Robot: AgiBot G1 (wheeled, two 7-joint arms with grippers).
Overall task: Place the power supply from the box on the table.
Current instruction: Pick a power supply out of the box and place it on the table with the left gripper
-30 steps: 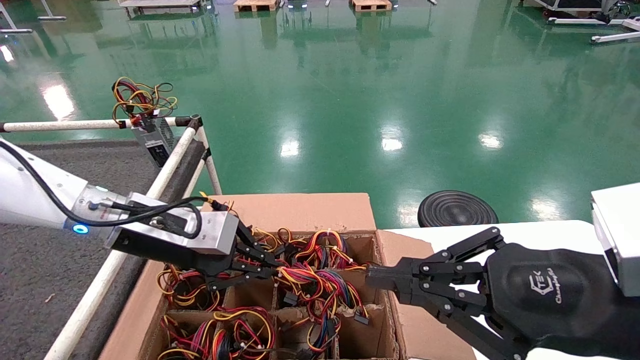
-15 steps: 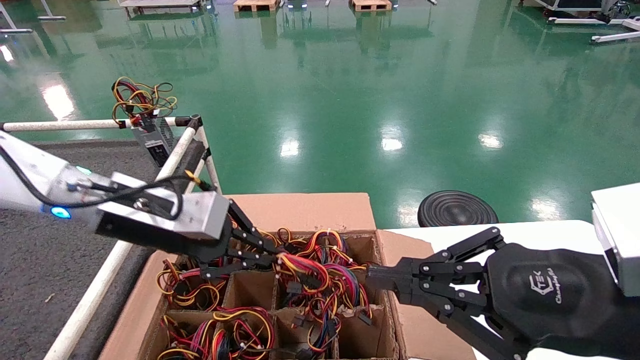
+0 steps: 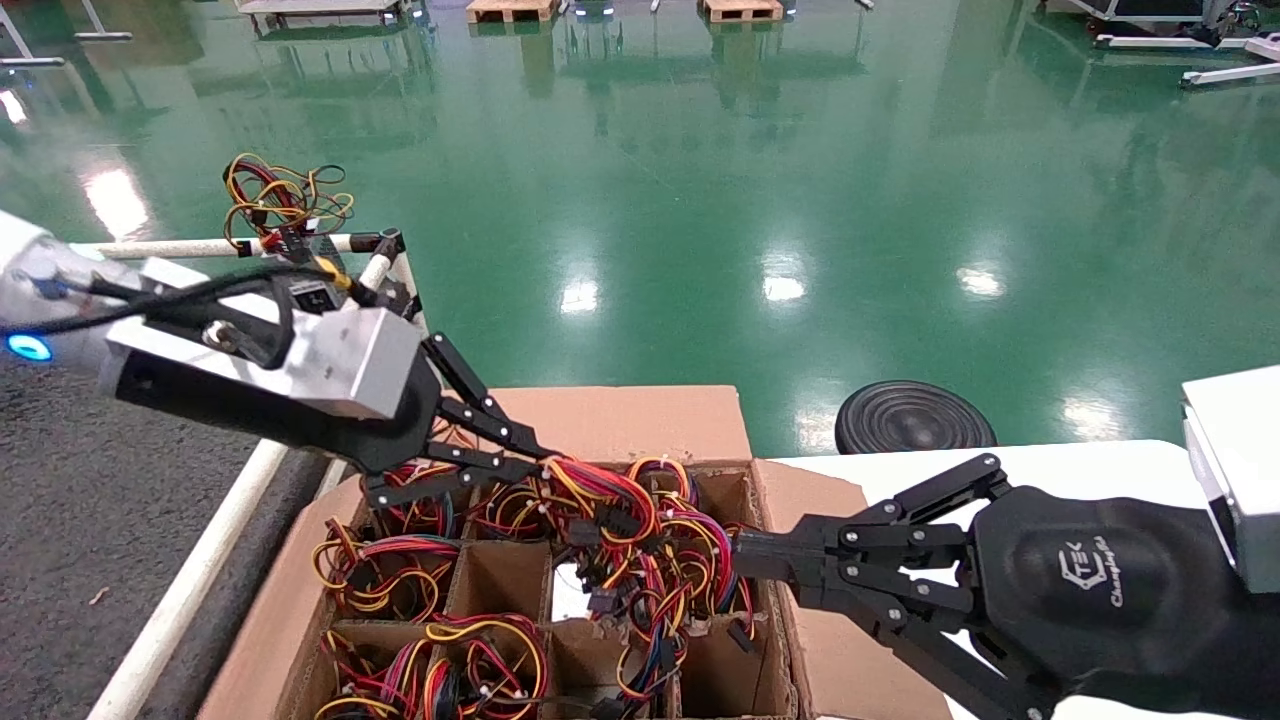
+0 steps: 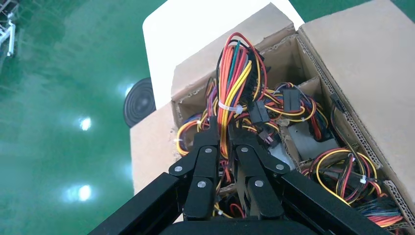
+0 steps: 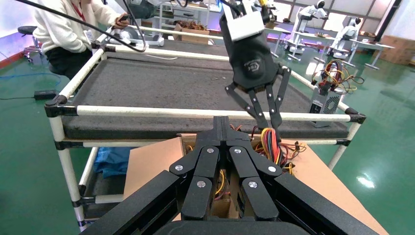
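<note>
My left gripper [image 3: 545, 465] [image 4: 222, 125] is shut on the red, orange, yellow and black wire bundle [image 3: 605, 495] [image 4: 235, 73] of a power supply. It holds the bundle slack above the box [image 3: 620, 420] [image 4: 352, 44]. A patch of the power supply's silver-grey body [image 3: 568, 592] [image 4: 306, 142] shows in a middle cell under the wires. My right gripper [image 3: 740, 555] [image 5: 222, 120] is shut on nothing and rests at the box's right wall. The dark grey table [image 3: 60, 520] [image 5: 161, 83] lies to the left of the box.
A white tube rail [image 3: 190, 590] and a black foam bar separate table and box. Another unit with tangled wires [image 3: 285, 200] [image 5: 327, 103] leans at the table's far corner. Other cells hold several wire bundles. A black disc [image 3: 915, 418] lies on the green floor.
My left gripper has risen, pulling the wire bundle up out of the box. A silver face has come into view below. The right arm has stayed still.
</note>
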